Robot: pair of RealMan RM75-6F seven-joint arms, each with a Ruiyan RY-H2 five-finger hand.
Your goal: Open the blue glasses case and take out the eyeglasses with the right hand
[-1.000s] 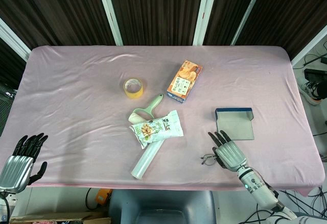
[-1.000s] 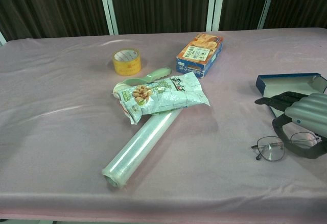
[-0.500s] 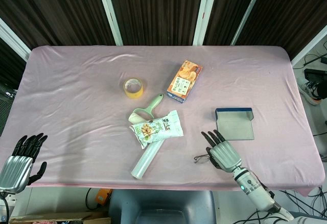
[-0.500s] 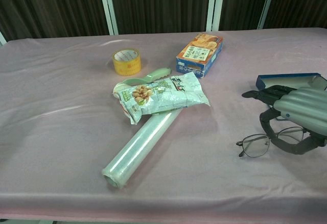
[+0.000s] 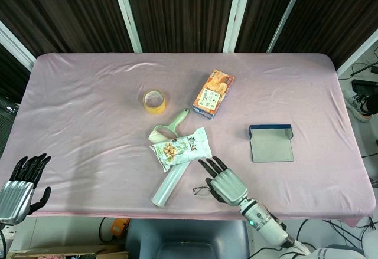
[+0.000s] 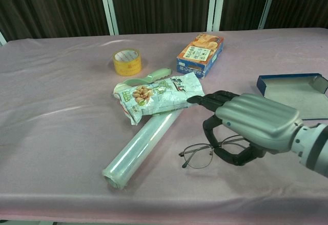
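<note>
change: since a second ago the right hand [image 5: 226,183] has travelled from just in front of the blue glasses case [image 5: 271,143] leftward along the near table edge, and the eyeglasses [image 6: 204,155] have come with it; the left hand [image 5: 18,186] has barely shifted.
right hand: palm down, low over the pink tablecloth [image 5: 88,111], fingers stretched out together toward the far side, thumb curled underneath.
right hand grasp: the thumb hooks around the temple arm of the eyeglasses; the frames sit under the palm. whether they are truly pinched or only dragged is not plain, but the hand looks to be holding them.
eyeglasses: out of the case, lenses poking out to the left of the hand, near the lower end of the clear film roll [image 5: 170,181].
blue glasses case: lying open and flat, well apart to the right of the hand, pale lining up.
left hand: at the near left corner, off the table edge, fingers apart and upward, holding nothing.
others: snack bag [image 5: 181,148], green-handled tool [image 5: 168,127], yellow tape roll [image 5: 154,101], orange box [image 5: 213,94].
</note>
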